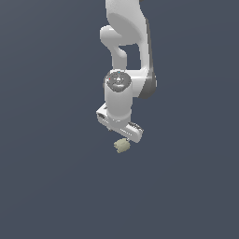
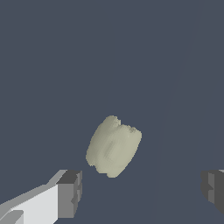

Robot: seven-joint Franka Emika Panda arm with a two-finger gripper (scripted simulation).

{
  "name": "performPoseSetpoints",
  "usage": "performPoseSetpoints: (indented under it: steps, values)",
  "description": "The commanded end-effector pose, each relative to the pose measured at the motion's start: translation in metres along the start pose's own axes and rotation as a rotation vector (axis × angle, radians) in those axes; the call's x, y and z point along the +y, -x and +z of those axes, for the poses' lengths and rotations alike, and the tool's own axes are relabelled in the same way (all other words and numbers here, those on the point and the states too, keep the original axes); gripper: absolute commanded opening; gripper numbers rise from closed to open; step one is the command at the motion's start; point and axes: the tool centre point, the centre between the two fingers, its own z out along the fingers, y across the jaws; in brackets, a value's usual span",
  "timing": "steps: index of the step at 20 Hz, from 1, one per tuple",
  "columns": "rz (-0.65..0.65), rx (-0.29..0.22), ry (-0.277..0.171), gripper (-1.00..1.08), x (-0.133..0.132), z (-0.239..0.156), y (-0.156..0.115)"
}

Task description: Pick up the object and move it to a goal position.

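Observation:
The object (image 2: 113,146) is a small pale beige-olive lumpy chunk, shaped like a stubby cylinder. In the wrist view it lies on the dark grey-blue floor, ahead of the fingertips and nearer to the finger (image 2: 69,192) with the white body than to the other finger (image 2: 213,189). The gripper (image 2: 141,191) is open, its dark pads far apart with nothing between them. In the exterior view the object (image 1: 122,146) shows just under the white hand of the gripper (image 1: 122,139), which points down over it. I cannot tell how high the fingertips are above the floor.
The white arm (image 1: 127,56) comes down from the top middle of the exterior view. Around it there is only a plain dark grey-blue ground (image 1: 51,186), with no other objects, edges or goal marker showing.

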Motion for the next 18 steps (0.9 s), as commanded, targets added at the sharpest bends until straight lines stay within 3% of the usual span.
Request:
performPoseSetpoints:
  steps: [1,18]
  values:
    - [0.069,0.001,-0.001,1.0,-0.003,0.005,0.0]
    - [0.448,0.009,-0.007,1.0,-0.016,0.033,0.0]
